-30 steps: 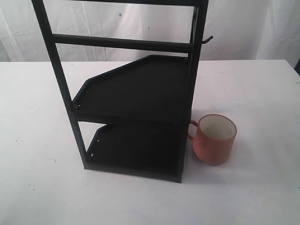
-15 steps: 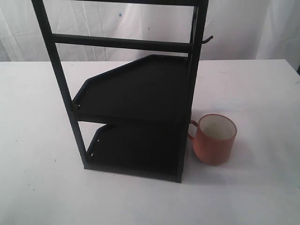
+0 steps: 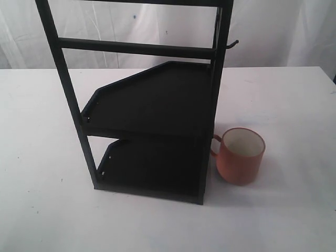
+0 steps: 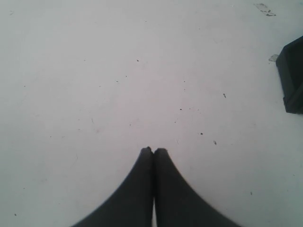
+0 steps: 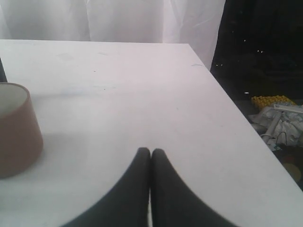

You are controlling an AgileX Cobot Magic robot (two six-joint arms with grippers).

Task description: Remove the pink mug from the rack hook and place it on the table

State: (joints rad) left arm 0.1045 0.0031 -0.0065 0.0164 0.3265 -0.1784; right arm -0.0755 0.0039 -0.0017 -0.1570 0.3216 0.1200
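The pink mug [image 3: 241, 156] stands upright on the white table [image 3: 294, 105], just right of the black rack [image 3: 152, 100], its handle towards the rack. The rack hook [image 3: 231, 44] juts bare from the rack's upper right post. In the right wrist view the mug [image 5: 16, 130] sits apart from my right gripper [image 5: 151, 151], which is shut and empty over the table [image 5: 142, 94]. My left gripper [image 4: 153, 150] is shut too, holding nothing, above bare speckled table [image 4: 118, 71]. Neither gripper shows in the exterior view.
A corner of the black rack [image 4: 292, 78] shows in the left wrist view. In the right wrist view the table's edge [image 5: 227, 99] drops off to a dark floor with clutter [image 5: 279, 118]. White curtains [image 3: 131, 26] hang behind the table.
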